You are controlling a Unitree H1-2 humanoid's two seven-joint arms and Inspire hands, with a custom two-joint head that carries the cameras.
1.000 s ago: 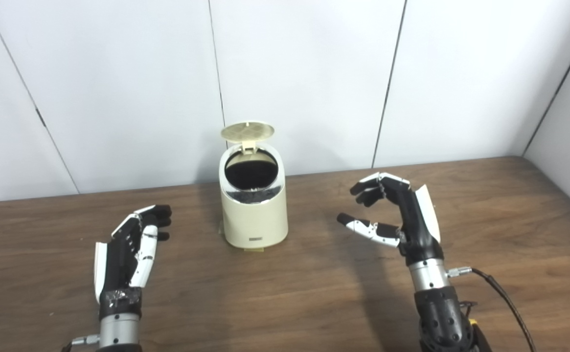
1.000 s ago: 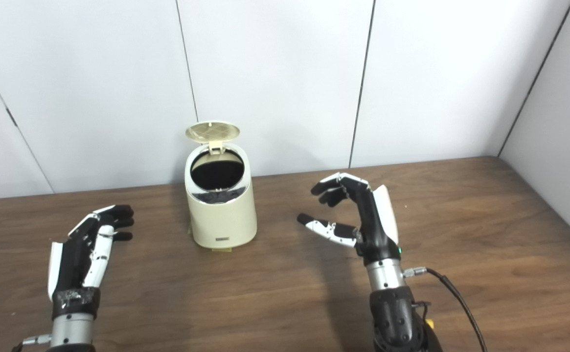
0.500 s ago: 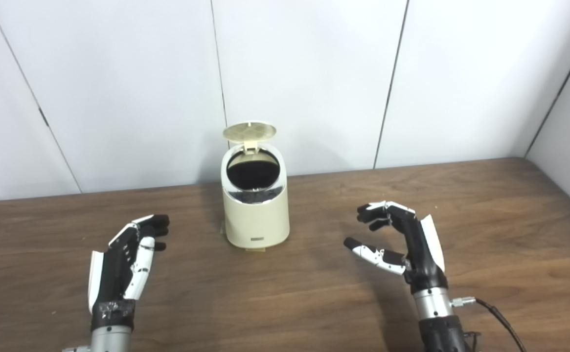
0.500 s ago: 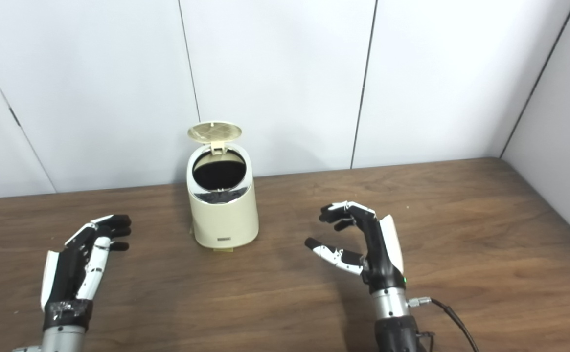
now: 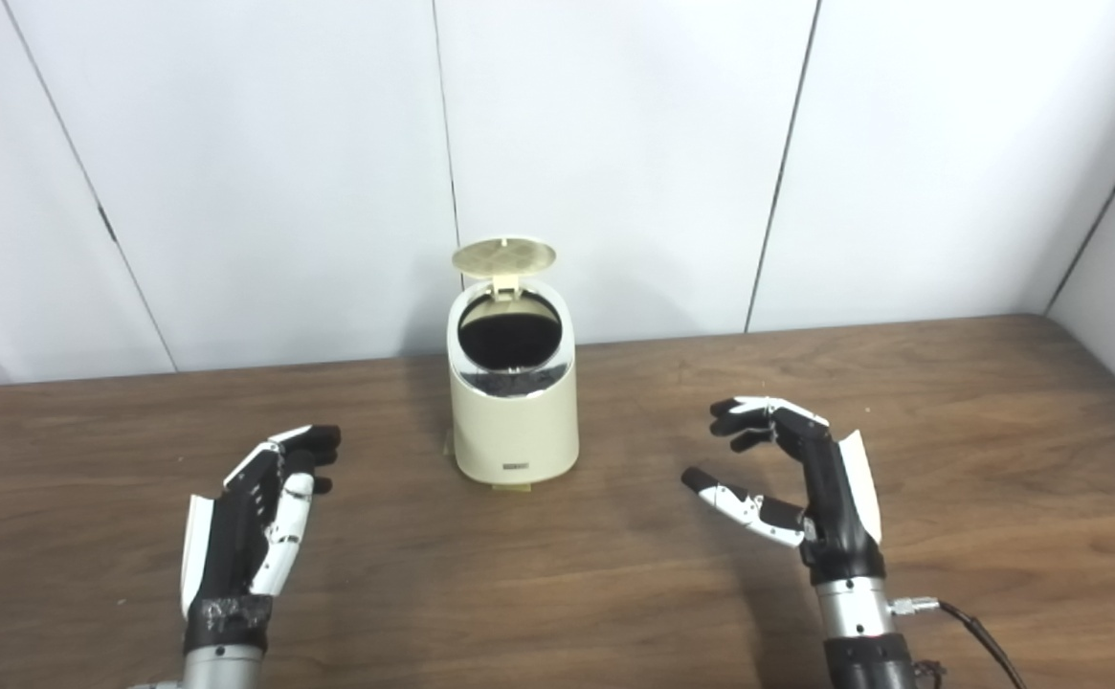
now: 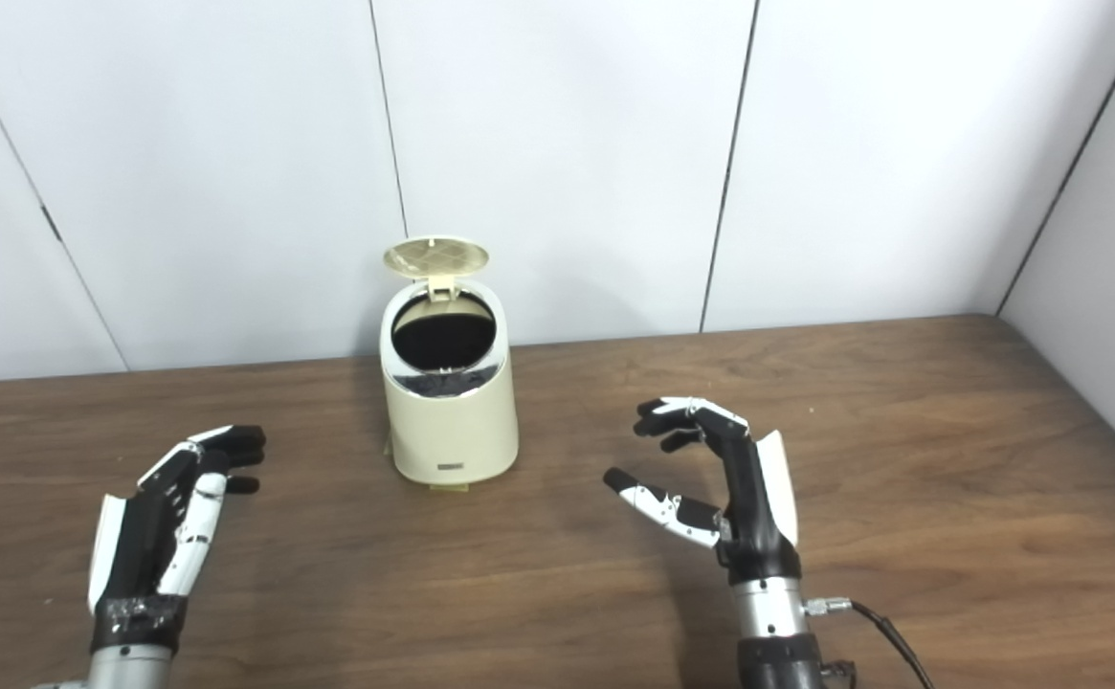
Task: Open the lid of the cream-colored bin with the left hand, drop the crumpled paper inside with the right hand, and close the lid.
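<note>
The cream-colored bin (image 5: 513, 402) stands ahead, between both robot hands, its lid (image 5: 503, 255) tipped up. Left robot hand (image 5: 256, 512) and right robot hand (image 5: 796, 474) hover spread and empty; no crumpled paper shows, so closing likely remains.

The cream-colored bin (image 5: 513, 411) stands alone near the back edge of the wooden table (image 5: 997, 431), close to the white wall panels (image 5: 614, 144), so there's little room behind it. Its lid (image 5: 503, 255) is tipped up at the rear, blocking any approach from the back, while the dark mouth faces up and forward, unobstructed from above and from the front. Left of the bin, bare tabletop runs out to the left hand (image 5: 256, 517), well apart from it. Right of the bin, another clear lane reaches the right hand (image 5: 796, 478), fingers spread and empty. Nothing lies in front of the bin.
</note>
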